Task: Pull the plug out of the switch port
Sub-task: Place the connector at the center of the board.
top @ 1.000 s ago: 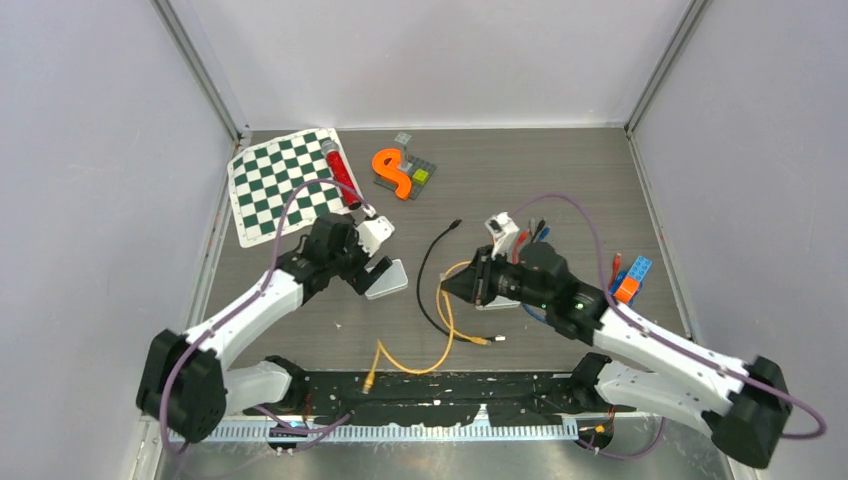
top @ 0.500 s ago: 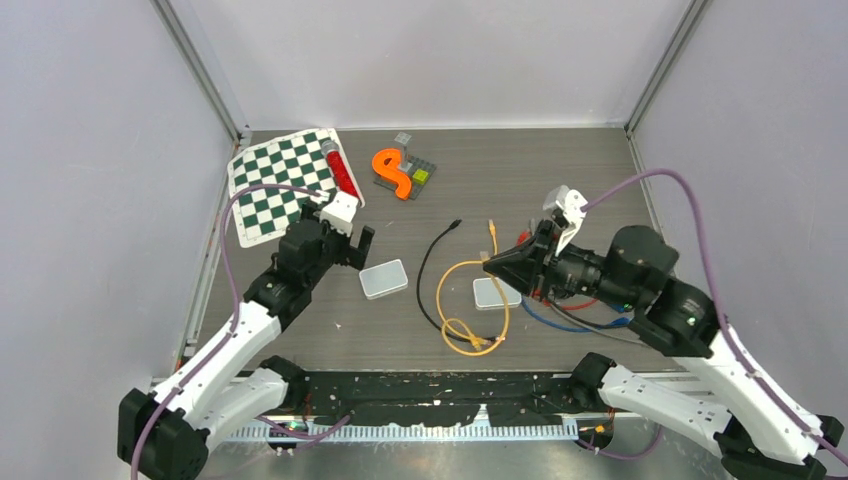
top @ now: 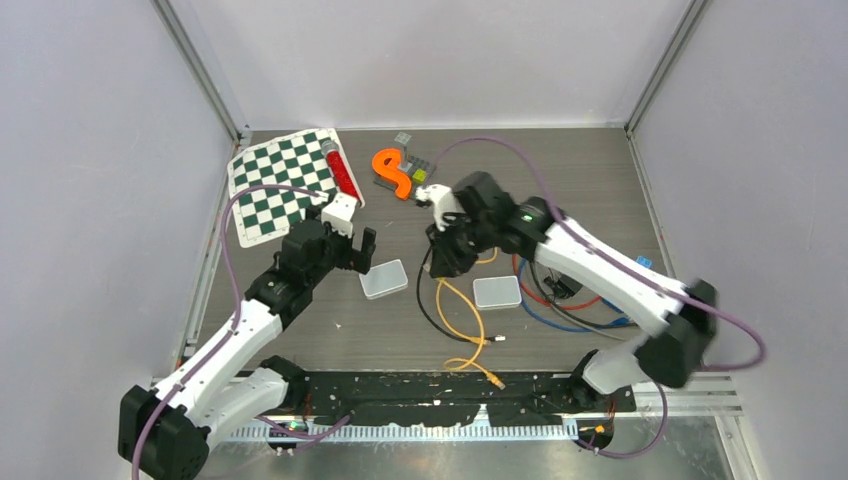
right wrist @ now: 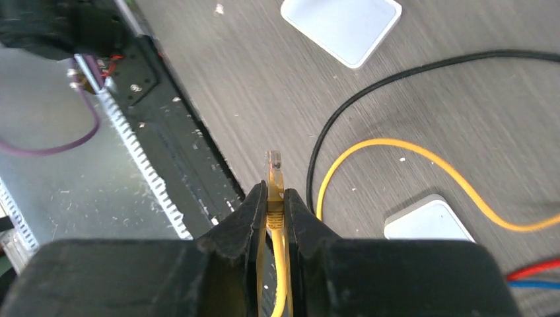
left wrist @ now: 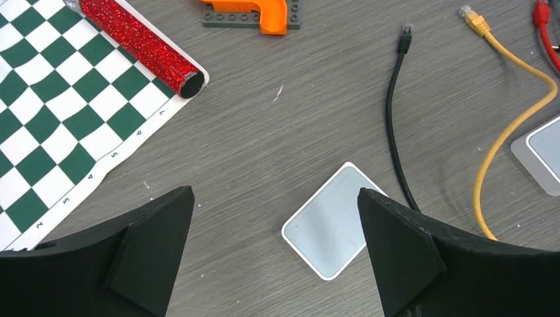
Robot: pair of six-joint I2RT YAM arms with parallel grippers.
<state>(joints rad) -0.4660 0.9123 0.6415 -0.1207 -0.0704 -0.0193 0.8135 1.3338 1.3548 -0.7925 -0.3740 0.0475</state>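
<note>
The right gripper [right wrist: 275, 198] is pinched tight on the boot of the yellow Ethernet cable's [right wrist: 380, 140] plug [right wrist: 273, 165]. It holds the plug in the air near the white switch [top: 497, 292], out of any port. The left gripper [left wrist: 274, 198] stands wide apart, holding nothing. The plug looks light and hard, with a brittle latch tab, and the cable looks limp, so the boot is probably the sound place to grip, not the cord.

Grey bench [top: 560, 170] carrying a checkered mat [top: 272, 190], an orange toy piece [top: 392, 170], a left white box [top: 384, 279], a right white box [top: 497, 292], a black cable [left wrist: 389, 112], a yellow cable [right wrist: 389, 141].
</note>
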